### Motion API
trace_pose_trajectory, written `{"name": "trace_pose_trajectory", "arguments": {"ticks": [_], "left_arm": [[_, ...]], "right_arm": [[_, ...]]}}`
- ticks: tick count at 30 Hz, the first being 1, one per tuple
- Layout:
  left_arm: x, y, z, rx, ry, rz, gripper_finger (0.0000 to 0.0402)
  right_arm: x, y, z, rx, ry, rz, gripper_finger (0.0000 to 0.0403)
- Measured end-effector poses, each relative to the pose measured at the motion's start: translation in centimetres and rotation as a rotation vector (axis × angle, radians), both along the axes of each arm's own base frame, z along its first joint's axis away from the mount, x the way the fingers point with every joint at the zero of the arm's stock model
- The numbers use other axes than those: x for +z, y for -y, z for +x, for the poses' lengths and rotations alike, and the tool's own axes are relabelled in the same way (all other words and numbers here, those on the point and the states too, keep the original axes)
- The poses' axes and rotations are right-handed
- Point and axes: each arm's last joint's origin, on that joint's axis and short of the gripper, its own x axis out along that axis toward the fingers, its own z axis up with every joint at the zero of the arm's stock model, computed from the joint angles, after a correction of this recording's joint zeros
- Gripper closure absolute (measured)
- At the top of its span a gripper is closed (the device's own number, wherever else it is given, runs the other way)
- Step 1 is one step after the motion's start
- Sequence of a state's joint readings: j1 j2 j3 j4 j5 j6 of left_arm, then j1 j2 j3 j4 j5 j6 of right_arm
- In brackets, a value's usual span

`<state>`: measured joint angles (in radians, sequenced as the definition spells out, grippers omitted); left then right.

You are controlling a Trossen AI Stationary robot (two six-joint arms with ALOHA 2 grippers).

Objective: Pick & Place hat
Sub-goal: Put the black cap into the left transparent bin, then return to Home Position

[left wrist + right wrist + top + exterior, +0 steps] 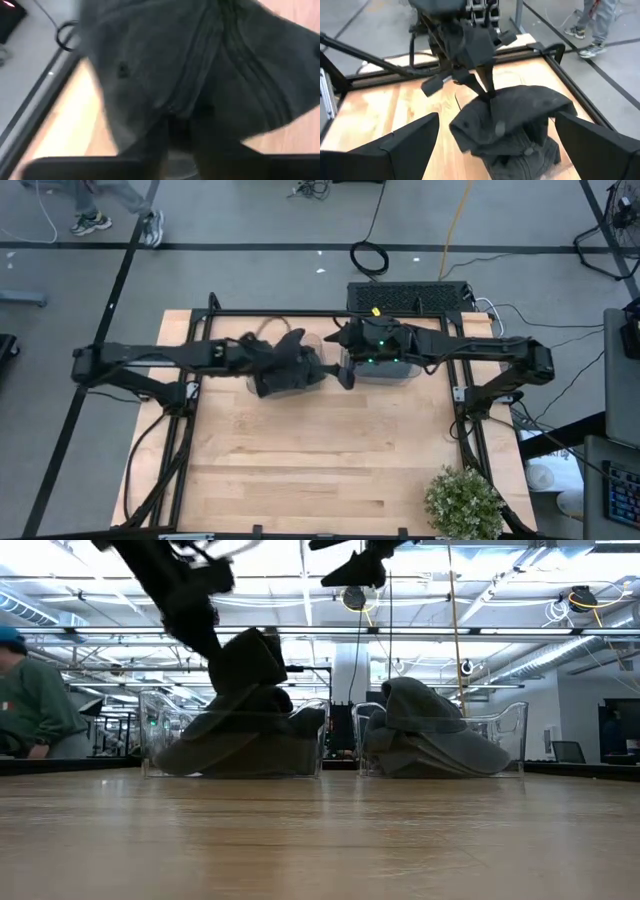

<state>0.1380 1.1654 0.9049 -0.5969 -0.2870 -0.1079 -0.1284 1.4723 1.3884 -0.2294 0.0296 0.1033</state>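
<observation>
A dark grey hat (285, 365) sits on top of a pile of similar hats in the left clear bin (160, 745). My left gripper (488, 96) comes down on it from the table's left and is shut on its cloth. In the left wrist view the hat (200, 75) fills the picture. My right gripper (497, 116) hovers open just right of it, over the gap between the bins, holding nothing. The right clear bin (510, 735) holds another heap of grey hats (430, 730). My left gripper pinches a raised fold at the top of the hat's crown (491, 102) between its two fingertips. The fingers slant down from the table's left. The hat droops below them, and its lower part (240, 730) lies on the pile in the left bin.
Both bins stand side by side at the far middle of the wooden table (320, 470). A potted plant (463, 502) stands at the near right corner. A person (30, 700) shows beyond the table on the left of the low view.
</observation>
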Motion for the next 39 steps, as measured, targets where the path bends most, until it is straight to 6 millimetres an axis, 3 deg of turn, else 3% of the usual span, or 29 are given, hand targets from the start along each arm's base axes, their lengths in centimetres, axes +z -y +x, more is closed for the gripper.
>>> {"name": "trace_pose_trajectory", "arguments": {"ticks": [4,13,16,20,26,31,33,35,39], "left_arm": [[-2.9,-0.8,2.2,-0.005,-0.109,-0.018,0.0389],[-9.3,-2.6,5.2,0.03,-0.298,-0.138,0.0395],[-9.2,-2.9,5.5,0.033,-0.284,-0.142,0.0393],[-6.2,-2.8,4.9,0.025,-0.236,-0.138,0.0366],[1.5,-1.3,1.7,-0.039,-0.013,-0.068,0.0335],[6.4,1.3,-4.1,-0.225,0.227,0.018,0.0321],[6.3,2.2,-6.6,-0.294,0.319,0.024,0.0319],[4.9,2.9,-8.7,-0.335,0.434,0.033,0.032],[-0.5,3.6,-11.2,-0.348,0.646,-0.003,0.0325]], "right_arm": [[0.0,-0.1,-0.4,0.003,-0.026,-0.003,0.0014],[-1.1,0.0,-0.5,-0.004,-0.061,0.013,0.0014],[-1.4,-0.1,-0.6,-0.005,-0.064,0.014,0.0014],[-0.9,-0.1,-1.0,0.013,-0.057,-0.028,0.0014],[1.3,-0.4,-3.4,0.015,-0.014,-0.033,0.0014],[2.7,-1.4,-7.8,0.002,-0.015,-0.056,0.0014],[2.2,-2.1,-10.0,-0.05,0.011,-0.069,0.0014],[0.4,-2.8,-12.7,-0.089,0.01,-0.111,0.0014],[-6.5,-4.1,-16.9,-0.09,0.026,-0.169,0.0014]]}}
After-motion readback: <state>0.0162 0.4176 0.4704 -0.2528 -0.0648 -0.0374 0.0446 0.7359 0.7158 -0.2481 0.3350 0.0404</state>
